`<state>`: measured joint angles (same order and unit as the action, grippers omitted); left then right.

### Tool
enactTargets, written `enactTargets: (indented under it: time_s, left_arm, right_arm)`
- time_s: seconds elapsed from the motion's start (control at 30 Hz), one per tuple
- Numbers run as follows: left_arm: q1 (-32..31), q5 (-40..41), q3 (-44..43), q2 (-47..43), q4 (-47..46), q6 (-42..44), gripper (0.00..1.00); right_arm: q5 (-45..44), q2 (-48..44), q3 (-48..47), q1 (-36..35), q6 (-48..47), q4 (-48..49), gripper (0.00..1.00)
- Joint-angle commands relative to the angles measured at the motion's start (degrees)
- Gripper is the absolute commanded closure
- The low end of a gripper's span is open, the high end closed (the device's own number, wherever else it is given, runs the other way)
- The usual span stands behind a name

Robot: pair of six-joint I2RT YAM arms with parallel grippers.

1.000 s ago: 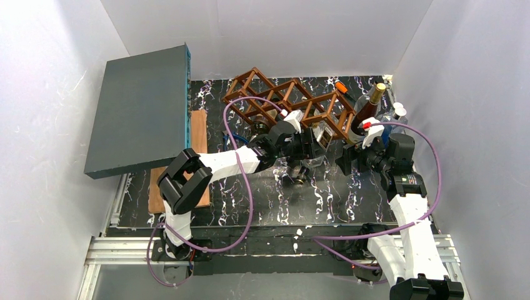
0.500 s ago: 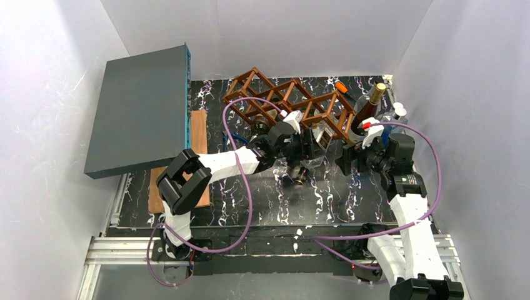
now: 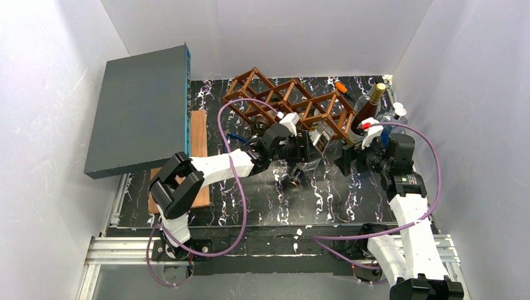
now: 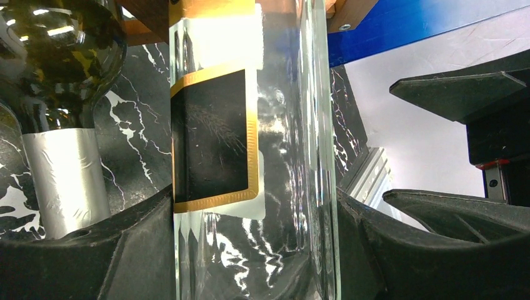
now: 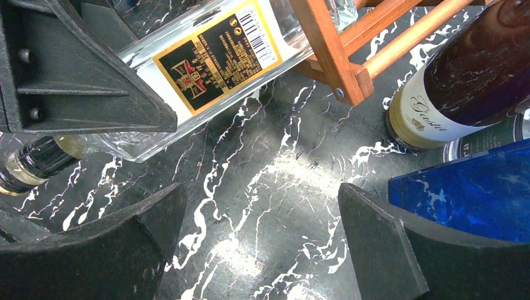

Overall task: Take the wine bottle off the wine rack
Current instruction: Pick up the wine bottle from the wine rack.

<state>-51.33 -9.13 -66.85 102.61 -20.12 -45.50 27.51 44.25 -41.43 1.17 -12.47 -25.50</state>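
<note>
left tool — gripping wine bottle | shifted left, back from wine rack

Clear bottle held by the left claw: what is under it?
Under the clear bottle, only black marbled table shows in the right wrist view. The left claw covers part of it, and its far end runs into the wine rack, so what lies below there is hidden.
</note>
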Motion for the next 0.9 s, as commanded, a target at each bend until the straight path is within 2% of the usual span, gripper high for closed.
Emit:
enactTargets:
  time_s: [0.0, 0.87]
  left_arm:
    - [-0.2, -1.1, -1.7, -6.9, -6.7, 1.9, 1.0]
    - [-1.3, 0.4, 4.1, -14.7, -6.7, 6.0, 1.0]
  right_arm:
    - [1.1, -0.2, -0.1, 0.3, -1.0, 1.2, 0.0]
    - [2.1, 0.0, 0.0, 0.8, -1.2, 1.2, 0.0]
